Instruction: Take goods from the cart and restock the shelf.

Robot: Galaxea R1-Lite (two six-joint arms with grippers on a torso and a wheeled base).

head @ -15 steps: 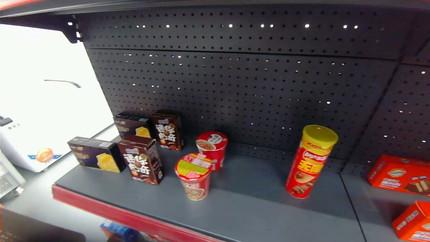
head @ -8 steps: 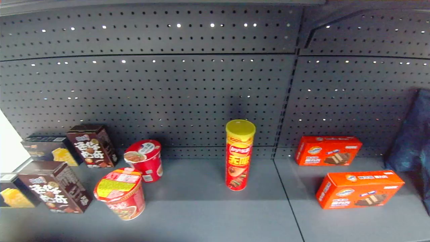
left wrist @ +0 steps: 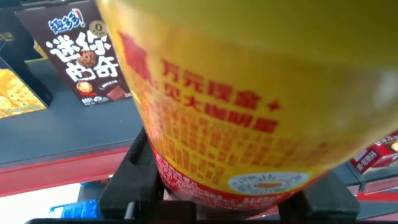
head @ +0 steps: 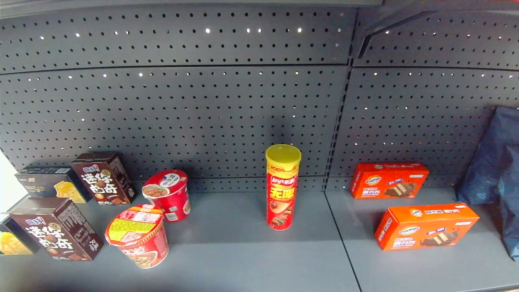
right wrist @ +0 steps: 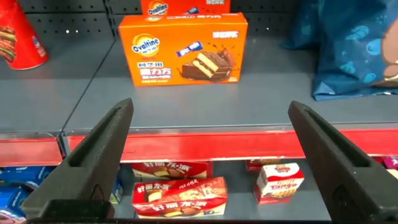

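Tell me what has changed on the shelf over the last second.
The head camera and both grippers moved: the camera swung to the robot's right, bringing the two orange boxes fully and the blue bag newly into view. Nothing on the shelf shifted: the chip can, both noodle cups and the brown boxes stand as before. The left gripper holds a yellow can.

A round yellow-and-red container [left wrist: 236, 93] sits clamped in the left gripper [left wrist: 227, 196]; just beyond lies the grey shelf [head: 243, 255].
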